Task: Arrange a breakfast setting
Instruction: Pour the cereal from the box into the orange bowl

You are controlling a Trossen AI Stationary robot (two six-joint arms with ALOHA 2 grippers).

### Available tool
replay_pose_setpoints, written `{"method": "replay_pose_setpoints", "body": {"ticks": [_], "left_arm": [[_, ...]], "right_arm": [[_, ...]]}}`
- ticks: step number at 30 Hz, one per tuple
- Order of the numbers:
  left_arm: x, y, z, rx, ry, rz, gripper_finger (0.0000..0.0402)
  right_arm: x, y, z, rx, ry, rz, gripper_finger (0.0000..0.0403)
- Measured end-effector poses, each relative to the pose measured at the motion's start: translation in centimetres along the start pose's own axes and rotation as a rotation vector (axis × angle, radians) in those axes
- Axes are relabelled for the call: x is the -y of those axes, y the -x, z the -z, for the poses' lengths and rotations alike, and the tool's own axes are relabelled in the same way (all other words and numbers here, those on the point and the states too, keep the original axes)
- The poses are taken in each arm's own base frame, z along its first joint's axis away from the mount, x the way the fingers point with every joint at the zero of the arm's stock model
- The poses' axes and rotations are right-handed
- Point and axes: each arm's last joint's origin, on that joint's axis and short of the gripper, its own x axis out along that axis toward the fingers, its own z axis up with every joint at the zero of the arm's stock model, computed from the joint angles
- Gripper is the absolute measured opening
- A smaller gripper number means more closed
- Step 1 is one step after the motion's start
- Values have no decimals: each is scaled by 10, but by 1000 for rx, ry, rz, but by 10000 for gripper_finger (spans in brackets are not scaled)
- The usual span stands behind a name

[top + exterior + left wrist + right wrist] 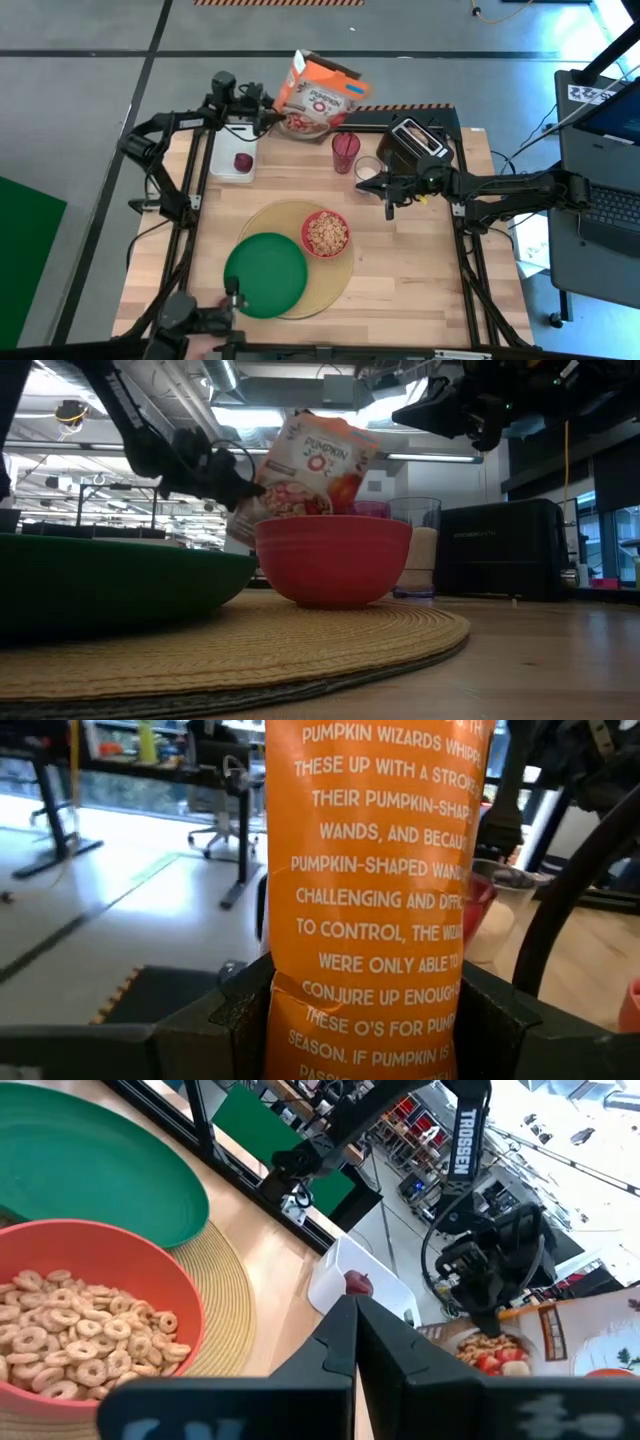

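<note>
Red bowl (326, 233), full of cereal, sits on your placemat (330, 283), right of the green plate (265, 274). Your left gripper (268, 112) clamps the cereal box (318, 95) at the far edge; right gripper (390, 208), jaws closed empty, hovers beyond the bowl.

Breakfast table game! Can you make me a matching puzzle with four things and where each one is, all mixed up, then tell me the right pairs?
Things:
1. cereal box
2. red bowl
3. green plate
4. dark-red fruit

Places:
A. on the white cutting board
B. on the round tan placemat, full of cereal rings
C. held up in the left claw
D. half on the placemat, with nothing on it

Right pairs: 1-C, 2-B, 3-D, 4-A
</note>
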Motion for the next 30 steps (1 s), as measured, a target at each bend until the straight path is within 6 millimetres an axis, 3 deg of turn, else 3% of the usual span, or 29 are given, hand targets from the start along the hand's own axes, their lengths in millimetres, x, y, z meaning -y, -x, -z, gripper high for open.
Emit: {"method": "replay_pose_setpoints", "body": {"ticks": [14,30], "left_arm": [[-4,-40,20,-24,-34,67,210],[0,-42,30,-107,8,71,228]], "right_arm": [[0,0,0,1,0,1,5],[0,0,1,-5,-1,-5,5]]}}
